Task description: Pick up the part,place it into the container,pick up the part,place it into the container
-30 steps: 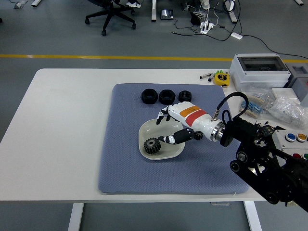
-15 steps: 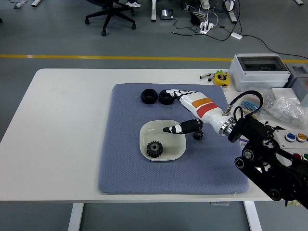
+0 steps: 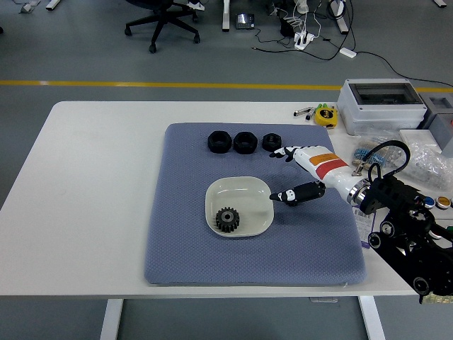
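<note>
A black toothed gear (image 3: 227,219) lies inside the pale square bowl (image 3: 248,189) in the middle of the blue-grey mat (image 3: 184,248). Three black ring-shaped parts (image 3: 220,142), (image 3: 245,142), (image 3: 271,141) stand in a row at the mat's far edge. My right hand (image 3: 289,173), white with an orange and red band, hovers over the mat just right of the bowl, between it and the row of parts. Its fingers are spread and hold nothing. The left arm is out of view.
A grey plastic box (image 3: 382,105), a yellow tape measure (image 3: 325,115), pens and bags of small parts (image 3: 425,157) crowd the table's right side. A button box (image 3: 439,205) sits by my right arm. The white table (image 3: 99,184) lies left of the mat.
My right hand has drawn back to the right, off the bowl.
</note>
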